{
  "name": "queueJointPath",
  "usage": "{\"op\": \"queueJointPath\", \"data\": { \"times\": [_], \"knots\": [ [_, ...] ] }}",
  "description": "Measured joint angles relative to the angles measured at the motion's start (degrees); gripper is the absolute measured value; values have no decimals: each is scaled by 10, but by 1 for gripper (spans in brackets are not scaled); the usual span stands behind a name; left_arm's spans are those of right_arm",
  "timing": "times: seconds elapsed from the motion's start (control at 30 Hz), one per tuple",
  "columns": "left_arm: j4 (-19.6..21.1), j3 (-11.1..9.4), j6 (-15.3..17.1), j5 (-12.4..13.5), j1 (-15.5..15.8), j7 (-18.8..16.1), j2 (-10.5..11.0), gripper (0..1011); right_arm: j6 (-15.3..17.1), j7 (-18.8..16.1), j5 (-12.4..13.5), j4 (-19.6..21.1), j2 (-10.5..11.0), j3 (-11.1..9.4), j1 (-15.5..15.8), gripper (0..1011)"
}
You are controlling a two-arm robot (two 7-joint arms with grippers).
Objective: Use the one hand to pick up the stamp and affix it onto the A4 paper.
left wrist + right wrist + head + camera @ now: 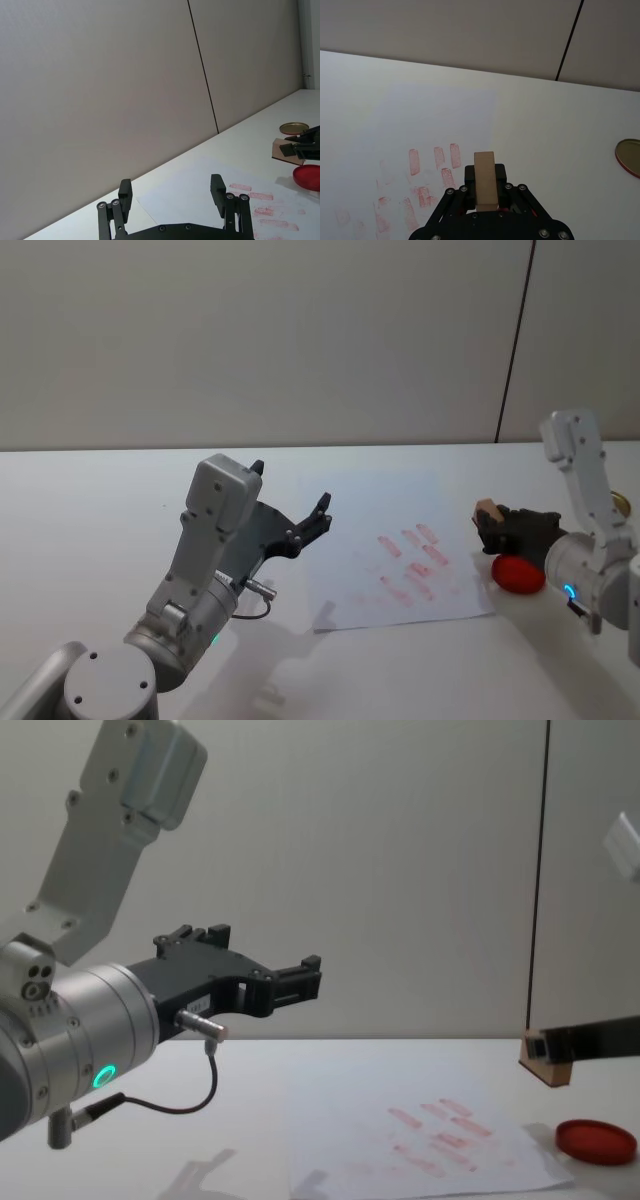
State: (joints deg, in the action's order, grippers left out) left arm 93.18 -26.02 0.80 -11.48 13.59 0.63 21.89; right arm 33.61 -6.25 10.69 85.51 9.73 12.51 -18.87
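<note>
Left gripper (290, 515) parked near, raised above table's left side beside A4 paper (345, 580), jaws apart, holding nothing. Right gripper (497, 528) clamped on stamp (488, 509), held above red ink pad (519, 575), likely just inked. Paper's right edge close by; bare far half offers room beyond the prints (410, 565).

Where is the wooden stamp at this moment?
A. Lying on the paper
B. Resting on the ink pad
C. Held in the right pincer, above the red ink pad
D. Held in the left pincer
C: the right pincer grips the stamp, raised over the red ink pad.
</note>
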Motion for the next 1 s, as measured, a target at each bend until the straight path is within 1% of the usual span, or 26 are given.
{"op": "queueJointPath", "data": {
  "times": [0.27,0.53,0.67,1.0],
  "knots": [
    [0,0,0,0,0,0,0,993,9,10,-5,-27,-5,0,-10,216],
    [0,0,0,0,0,0,0,993,20,18,-6,-40,-7,-2,-13,216],
    [0,0,0,0,0,0,0,993,25,20,-6,-39,-7,-3,-11,216],
    [0,0,0,0,0,0,0,993,40,27,-2,-14,-1,-8,7,216]
  ]
}}
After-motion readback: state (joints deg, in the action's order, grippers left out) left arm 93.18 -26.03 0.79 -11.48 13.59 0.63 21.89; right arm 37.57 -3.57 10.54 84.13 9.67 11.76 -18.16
